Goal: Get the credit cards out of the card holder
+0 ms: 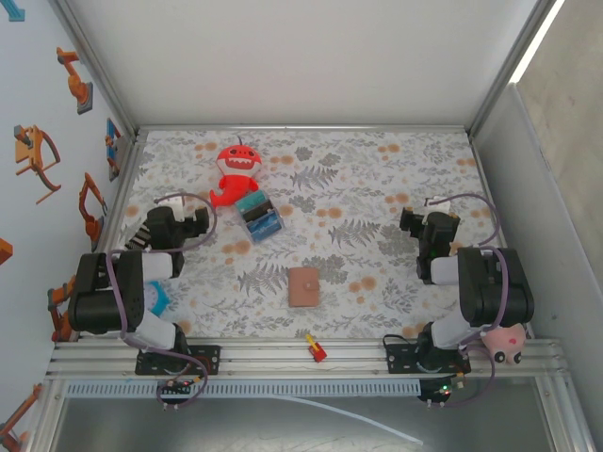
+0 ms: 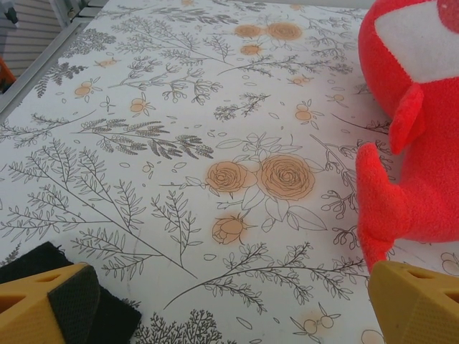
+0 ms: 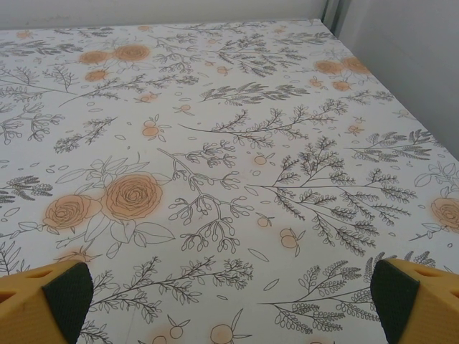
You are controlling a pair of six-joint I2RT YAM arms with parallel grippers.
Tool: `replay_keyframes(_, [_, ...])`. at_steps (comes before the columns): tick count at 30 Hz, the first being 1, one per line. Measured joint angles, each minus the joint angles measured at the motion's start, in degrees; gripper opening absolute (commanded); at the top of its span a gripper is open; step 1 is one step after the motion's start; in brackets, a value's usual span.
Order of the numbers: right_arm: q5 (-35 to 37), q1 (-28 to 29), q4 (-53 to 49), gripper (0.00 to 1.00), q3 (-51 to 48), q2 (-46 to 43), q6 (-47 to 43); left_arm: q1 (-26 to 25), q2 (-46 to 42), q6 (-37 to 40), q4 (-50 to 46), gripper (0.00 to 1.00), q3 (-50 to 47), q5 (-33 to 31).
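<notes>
nearest the bases, a small red-and-yellow object (image 1: 315, 348) lies on the rail, behind both sets of jaws. just beyond it the card holder (image 1: 303, 286) lies flat and closed on the surface (image 1: 377, 188), with no cards showing. it sits back from both sets of jaws, toward the bases, and inward of each: rightward of the left jaws, leftward of the right jaws. it is about midway, so i cannot call either arm nearer. it looks roughly square, its slightly longer side running near to far. both sets of jaws stand wide open and empty, yellow fingers (image 3: 43, 301) spread over bare floral print, pointing away from the holder. just right of the left jaws is the blue block bundle (image 1: 257, 215), and ahead-right the red plush toy (image 2: 416, 143). i judge either arm must turn back inward to reach.
</notes>
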Motion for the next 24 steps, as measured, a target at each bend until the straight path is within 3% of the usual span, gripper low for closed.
replay_keyframes(12, [-0.7, 0.0, -6.2, 0.99, -0.3, -11.4, 0.0, -1.0, -16.7, -3.0, -12.2, 0.97, 1.5, -3.5])
replay_keyframes(24, [-0.1, 2.7, -34.6, 0.99, 11.0, -18.5, 4.5, -18.9, -34.8, -6.9, -23.3, 0.97, -0.2, -14.6])
